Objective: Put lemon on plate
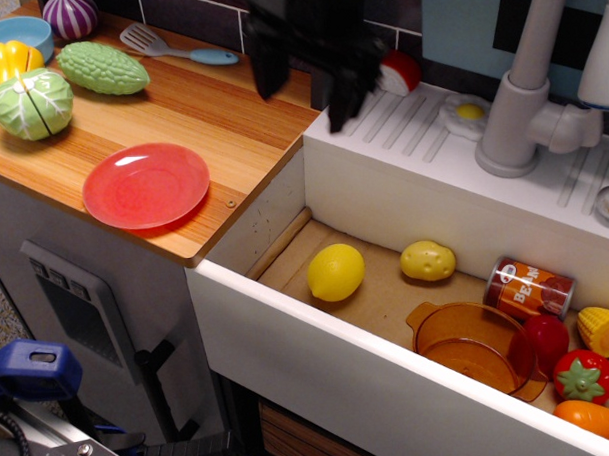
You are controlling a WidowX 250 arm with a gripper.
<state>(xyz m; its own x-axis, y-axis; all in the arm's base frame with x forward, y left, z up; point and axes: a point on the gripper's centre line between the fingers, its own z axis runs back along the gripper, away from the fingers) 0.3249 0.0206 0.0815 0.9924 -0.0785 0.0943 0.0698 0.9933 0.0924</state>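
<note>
The bright yellow lemon lies on the floor of the sink basin, near its left wall. The red plate lies flat and empty on the wooden counter to the left of the basin. My gripper is a blurred black shape high over the counter's right end and the sink's back left corner. It is above and behind the lemon and well apart from it. Its two fingers stand apart with nothing between them.
In the basin lie a pale potato, an orange pot, a can, corn, a tomato and a carrot. On the counter are a cabbage, a green gourd, a blue bowl, a spatula. A faucet stands at the right.
</note>
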